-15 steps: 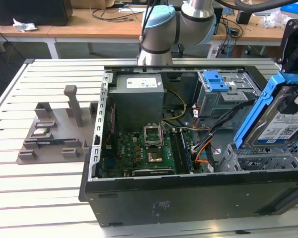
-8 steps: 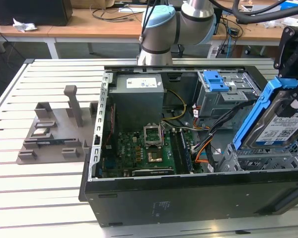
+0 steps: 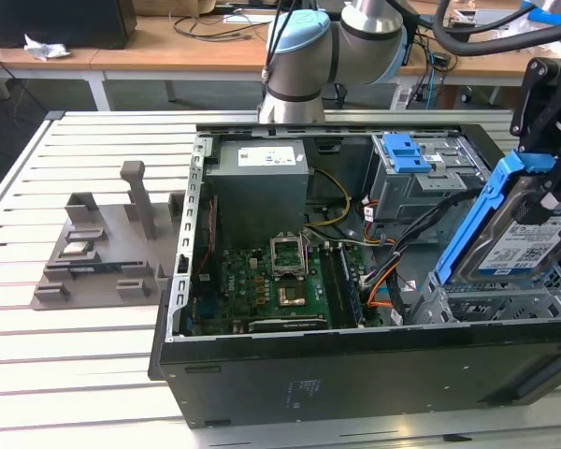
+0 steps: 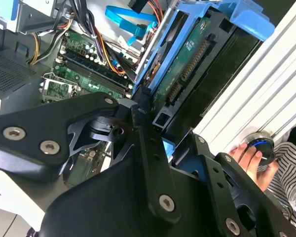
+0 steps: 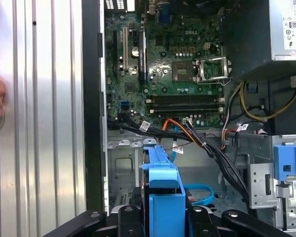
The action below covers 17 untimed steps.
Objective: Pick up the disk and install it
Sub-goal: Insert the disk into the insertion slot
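1. One step is in hand: the install. The hand [image 3: 550, 182] is gripping the disk [image 3: 528, 241] by its blue rails, jaws closed on it.
2. The disk is hanging tilted, label facing up and outward, over the open bay [image 3: 486, 304] at the exterior view's right end of the case [image 3: 337, 374]. It is not seated. Its low edge is sitting near the bay rim; I cannot tell whether it is touching.
3. In the second wrist view the disk [image 4: 187, 64] is showing its green underside and connector edge, pointing down into the case.
4. My judgement: seating it is calling for levelling the tilt, lining both rails up with the bay guides, then a straight push. A skewed entry is looking likely to jam.
5. The cables [image 3: 383, 271] are running black and orange from the board [image 3: 271, 281] toward the bay, just beside the disk's path. A blue cable [image 5: 200, 190] is lying inside the bay area. Either could be getting pinched.
6. The cage [image 3: 421, 182] with its blue latch [image 3: 404, 150] is standing behind, apart from the disk. The grey box [image 3: 262, 182] is sitting at the far end of the case.
7. A grey fixture [image 3: 103, 253] is resting on the bench [image 3: 75, 374], right beside the case.
8. A person's fingers [image 4: 246, 155] are resting at a round button [image 4: 260, 144] on the bench beside the case, outside the work.
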Tool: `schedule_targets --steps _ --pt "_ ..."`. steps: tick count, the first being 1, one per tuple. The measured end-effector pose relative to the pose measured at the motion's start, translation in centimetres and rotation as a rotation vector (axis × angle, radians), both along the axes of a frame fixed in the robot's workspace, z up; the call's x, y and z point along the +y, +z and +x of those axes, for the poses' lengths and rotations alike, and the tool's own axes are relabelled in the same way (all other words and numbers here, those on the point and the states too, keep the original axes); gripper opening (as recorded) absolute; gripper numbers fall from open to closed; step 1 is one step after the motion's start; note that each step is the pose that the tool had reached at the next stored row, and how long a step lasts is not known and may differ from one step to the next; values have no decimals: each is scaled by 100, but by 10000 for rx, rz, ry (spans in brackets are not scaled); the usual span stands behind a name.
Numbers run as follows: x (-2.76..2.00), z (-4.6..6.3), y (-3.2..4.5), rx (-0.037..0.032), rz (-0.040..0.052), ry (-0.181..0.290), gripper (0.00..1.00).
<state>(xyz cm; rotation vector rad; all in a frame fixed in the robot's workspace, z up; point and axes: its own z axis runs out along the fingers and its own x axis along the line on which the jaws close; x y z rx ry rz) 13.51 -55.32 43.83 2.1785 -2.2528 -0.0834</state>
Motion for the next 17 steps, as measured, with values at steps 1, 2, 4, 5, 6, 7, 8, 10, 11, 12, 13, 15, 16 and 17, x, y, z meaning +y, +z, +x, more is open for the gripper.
schedule_targets --steps 1,2,4,5,6,7,8,10,11,12,13,15,16,17 --pt "-2 0 -6 0 0 0 37" --pt "-4 0 -12 0 0 1 37" --pt "-6 0 -30 0 0 1 37" --pt "-7 0 -38 0 0 1 37" --pt "-8 0 -58 0 -2 1 37" --pt "-8 0 -77 0 0 1 37" --pt "-9 0 -112 4 0 0 37" --pt "-8 1 -158 8 0 1 37" --pt "-8 1 -186 11 0 0 37" --pt "-8 2 -218 16 0 1 37" --pt "-8 2 -254 22 1 1 37" --pt "-9 5 -313 34 -1 0 37" --pt "-8 6 -333 38 -1 1 37" --pt "-8 6 -351 40 0 1 37"
